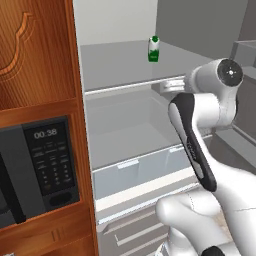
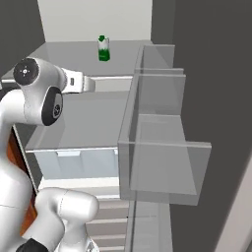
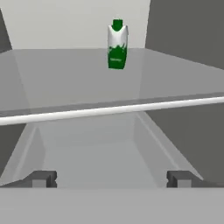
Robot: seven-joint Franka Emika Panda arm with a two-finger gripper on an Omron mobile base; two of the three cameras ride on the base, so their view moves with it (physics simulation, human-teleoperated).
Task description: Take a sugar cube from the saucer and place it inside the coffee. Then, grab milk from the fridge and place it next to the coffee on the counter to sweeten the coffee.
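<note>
Fridge (image 1: 125,65): it's sitting wide open in front of the arm, pale grey inside, with flat shelves and see-through grey drawers lower down.
Microwave (image 1: 42,167): black one with a keypad, sitting in the reddish-brown wood cabinet (image 1: 37,55) just to the left of the fridge opening in the left base view. Well off to the side, not blocking anything.
Door bins (image 2: 157,142): in the right base view these translucent bins are running along the right side of the shelves, beside the arm's path rather than across it.
Shelf edge (image 3: 109,110): the white front strip of the upper shelf is cutting straight across the hand view, between the fingers and the carton. That's the main thing sitting in the way.
Milk (image 3: 117,46): standing upright around the middle of the upper shelf, green cap up, nothing beside it. Same spot in the left base view (image 1: 154,49) and the right base view (image 2: 103,48).
Gripper (image 3: 111,179): reaching into the fridge at about shelf height, pointing toward the back wall.
Fingers (image 3: 41,179): spread wide apart, nothing between them.
Milk vs fingers: the carton is lining up roughly with the gap between the two tips, a bit above them in the hand view, and well apart from them, around the middle of the shelf. No contact.
</note>
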